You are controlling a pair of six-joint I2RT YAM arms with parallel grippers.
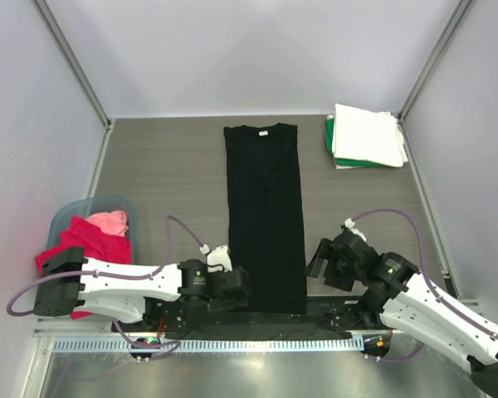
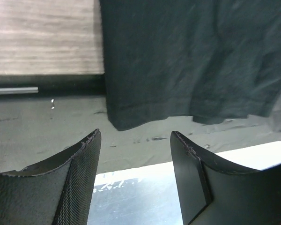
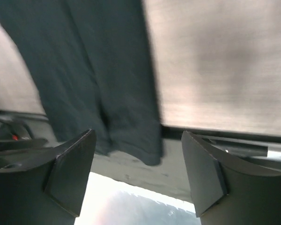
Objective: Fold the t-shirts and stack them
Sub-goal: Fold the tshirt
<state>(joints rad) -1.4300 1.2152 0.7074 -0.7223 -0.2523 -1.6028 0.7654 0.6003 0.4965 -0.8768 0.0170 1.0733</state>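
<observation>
Gaping, empty: left gripper and right gripper, just short of near hem of black t-shirt. Narrowed lengthwise only, judged half-folded. Far ahead, white-and-green stack; red and pink shirts unfolded behind left gripper.

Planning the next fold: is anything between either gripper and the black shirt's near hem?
Nothing visible. The left gripper and right gripper are both open, each facing the near hem of the black t-shirt with no object in between.
</observation>
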